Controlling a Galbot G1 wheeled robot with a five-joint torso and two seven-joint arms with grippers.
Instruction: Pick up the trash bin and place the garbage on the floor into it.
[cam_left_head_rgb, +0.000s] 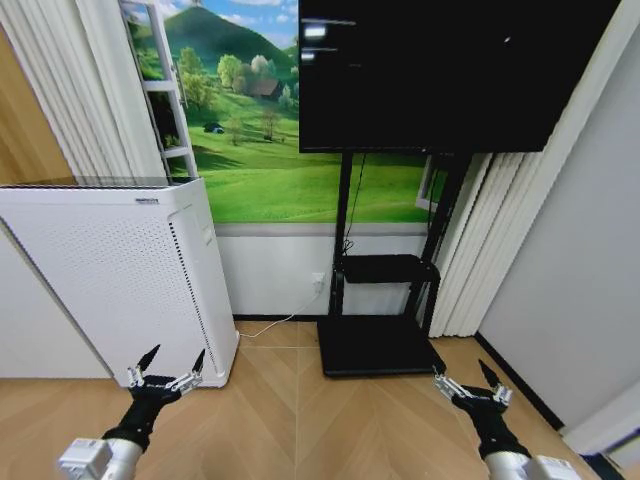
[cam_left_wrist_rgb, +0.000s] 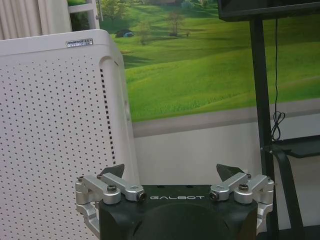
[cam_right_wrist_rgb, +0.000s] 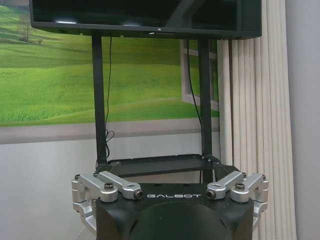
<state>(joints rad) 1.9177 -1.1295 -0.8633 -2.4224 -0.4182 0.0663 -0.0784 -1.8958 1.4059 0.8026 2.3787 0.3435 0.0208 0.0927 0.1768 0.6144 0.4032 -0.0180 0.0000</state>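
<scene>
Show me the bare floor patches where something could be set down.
Bare wood floor lies between the left hand and right hand, in front of the white appliance and the TV stand base. It is tighter by the wall, where a white cable runs between appliance and stand.

The floor (cam_left_head_rgb: 300, 420) is light wood laid in a herringbone pattern, running back to the white wall under the landscape mural. At its left side, against that wall, stands a tall white perforated appliance (cam_left_head_rgb: 120, 285), its base resting on the boards. Right of it, near the middle of the back edge, the flat black base (cam_left_head_rgb: 378, 348) of a screen stand sits on the floor. A white cable (cam_left_head_rgb: 272, 326) trails across the boards between the two.
</scene>
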